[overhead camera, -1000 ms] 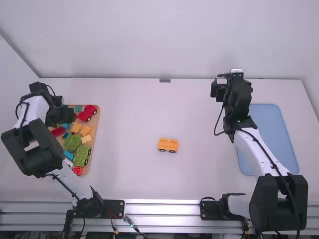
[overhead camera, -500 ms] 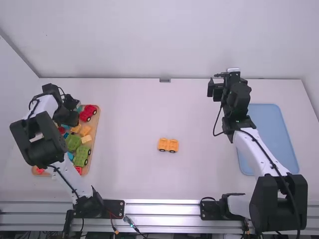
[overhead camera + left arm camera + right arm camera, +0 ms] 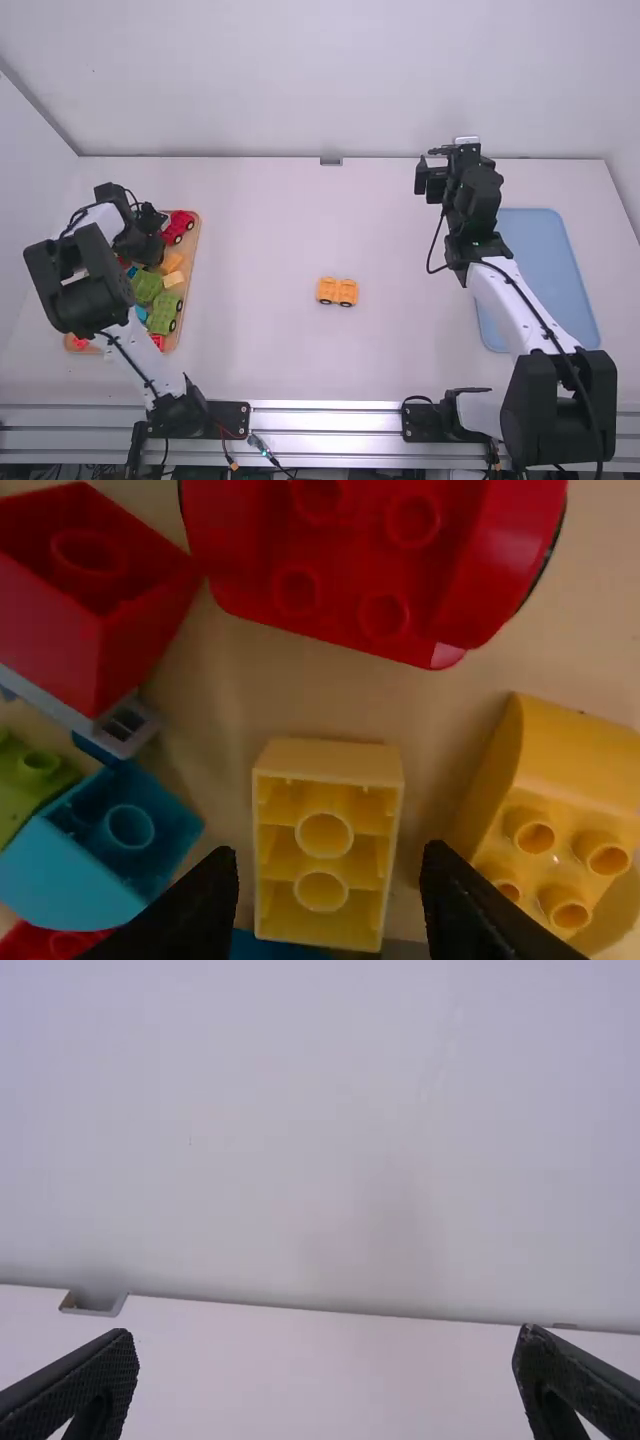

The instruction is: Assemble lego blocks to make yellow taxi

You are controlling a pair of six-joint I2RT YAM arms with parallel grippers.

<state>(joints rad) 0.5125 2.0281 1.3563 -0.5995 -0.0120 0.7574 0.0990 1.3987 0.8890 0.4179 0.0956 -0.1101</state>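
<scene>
A yellow-orange wheeled base (image 3: 337,291) stands mid-table. My left gripper (image 3: 150,257) is low over the wooden tray of blocks at the left. In the left wrist view, a hollow yellow brick (image 3: 324,842) lies upside down between the spread fingers of my left gripper (image 3: 328,880), apparently not gripped. Beside it rests a rounded yellow block (image 3: 560,825) with studs. Over the far right of the table, my right gripper (image 3: 431,184) is raised. Its fingers stand wide apart in the right wrist view, where my right gripper (image 3: 325,1360) holds nothing.
The wooden tray (image 3: 190,262) also holds green wheeled pieces (image 3: 164,313), a red wheeled piece (image 3: 178,227), a yellow block (image 3: 174,279) and blue blocks. A blue tray (image 3: 550,270) lies at the right, beside the right arm. A wall rises behind the table.
My left gripper has moved right across the wooden tray, toward its yellow blocks. My right gripper has shifted slightly left, then stayed nearly still. The wheeled base has not moved.
</scene>
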